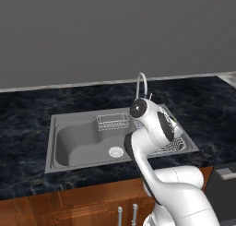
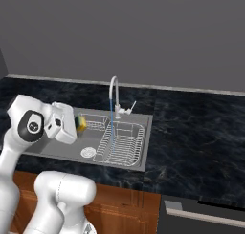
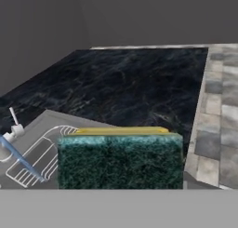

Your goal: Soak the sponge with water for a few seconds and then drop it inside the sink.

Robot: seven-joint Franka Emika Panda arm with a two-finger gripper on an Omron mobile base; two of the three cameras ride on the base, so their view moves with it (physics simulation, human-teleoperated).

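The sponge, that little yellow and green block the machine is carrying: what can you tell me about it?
The flat rectangular yellow sponge with a dark green scouring layer looks soft, its green face coarse and fibrous. The robot's two-finger gripper is shut on it, holding it in the air above the grey steel sink, left of the thin blue water stream and apart from it. Whether it is wet cannot be told.

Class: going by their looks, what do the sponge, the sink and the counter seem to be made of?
Sponge: yellow foam under a fibrous, dark green scouring layer.
Sink: probably brushed steel; matte, even grey.
Counter: polished dark stone, perhaps marble, given its pale veining.
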